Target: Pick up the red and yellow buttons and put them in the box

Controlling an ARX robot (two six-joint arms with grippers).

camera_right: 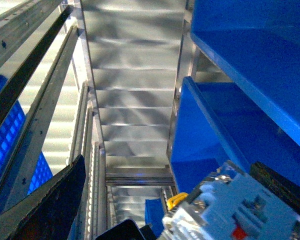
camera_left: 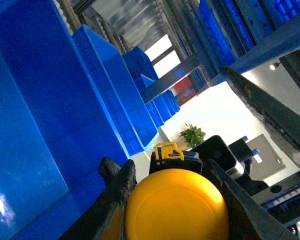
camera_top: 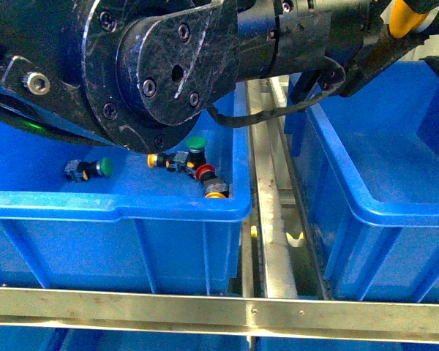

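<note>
Presently, left gripper [camera_left: 173, 212] clenches a yellow button [camera_left: 176, 202]; right gripper [camera_right: 175, 200] grasps a grey-bodied button [camera_right: 235, 210]. Risk: premature release drops either outside the box [camera_top: 367, 206].

A parts warehouse, seen from inside its storage racking.

Around me, deep blue plastic bins [camera_top: 117, 208] sit side by side on shelves of bare metal rails [camera_top: 205, 311], one of them with push-button switches [camera_top: 197, 164] lying loose in it like stocked parts. My left wrist view shows more such bins lined up in a long row, heavy blue steel rack beams [camera_left: 270, 47] and, past them, a bright open hall with a potted plant [camera_left: 192, 134]. My right wrist view looks along grey metal uprights [camera_right: 35, 85] and ribbed metal shelving [camera_right: 130, 100].
</note>
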